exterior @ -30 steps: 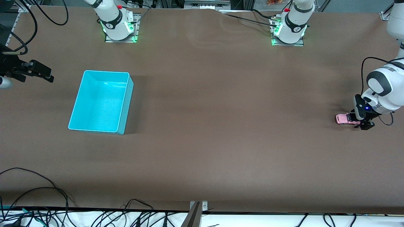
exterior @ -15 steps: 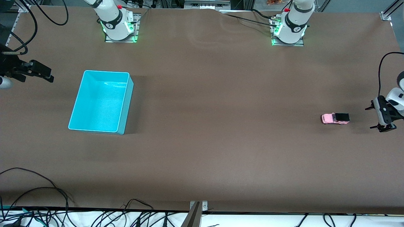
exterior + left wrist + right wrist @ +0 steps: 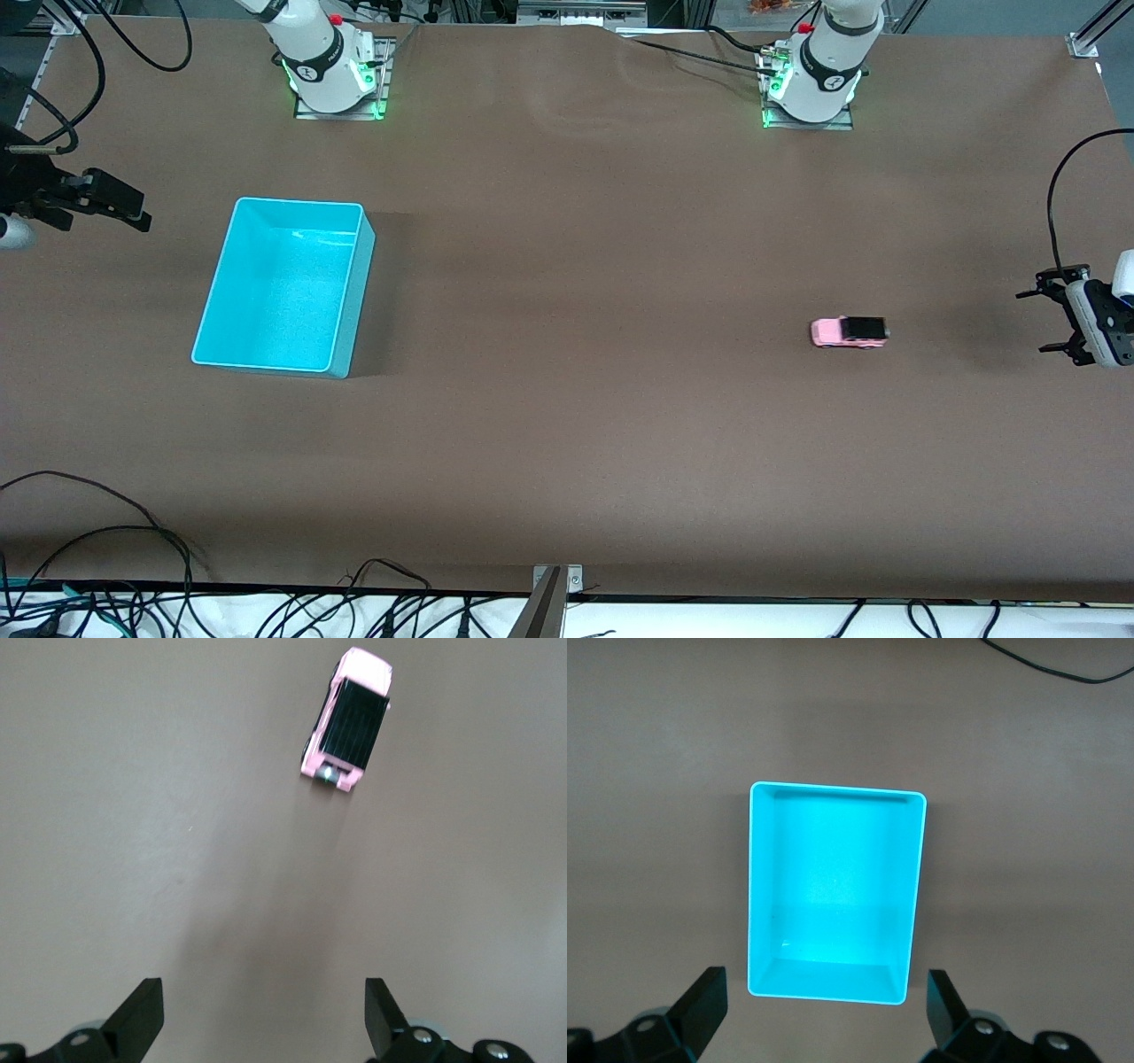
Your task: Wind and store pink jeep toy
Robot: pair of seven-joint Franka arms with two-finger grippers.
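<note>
The pink jeep toy [image 3: 849,331] stands alone on the brown table, toward the left arm's end; its black roof shows in the left wrist view [image 3: 348,722]. My left gripper [image 3: 1050,319] hangs open at that end of the table, well apart from the jeep, with nothing between its fingers [image 3: 264,1010]. The cyan bin [image 3: 299,204] sits toward the right arm's end and holds nothing. My right gripper [image 3: 131,208] waits open in the air beside the bin, at the table's edge. In the right wrist view the bin's rim [image 3: 837,788] lies ahead of the open right gripper [image 3: 827,1001].
The two arm bases [image 3: 332,75] [image 3: 811,84] stand along the table's edge farthest from the front camera. Loose black cables [image 3: 106,532] lie along the nearest edge, next to a metal bracket [image 3: 551,594]. Bare brown table lies between the jeep and the bin.
The jeep has rolled away from the left gripper toward the bin's end of the table. The left gripper has drawn back from it toward its own end. The right arm has not moved.
</note>
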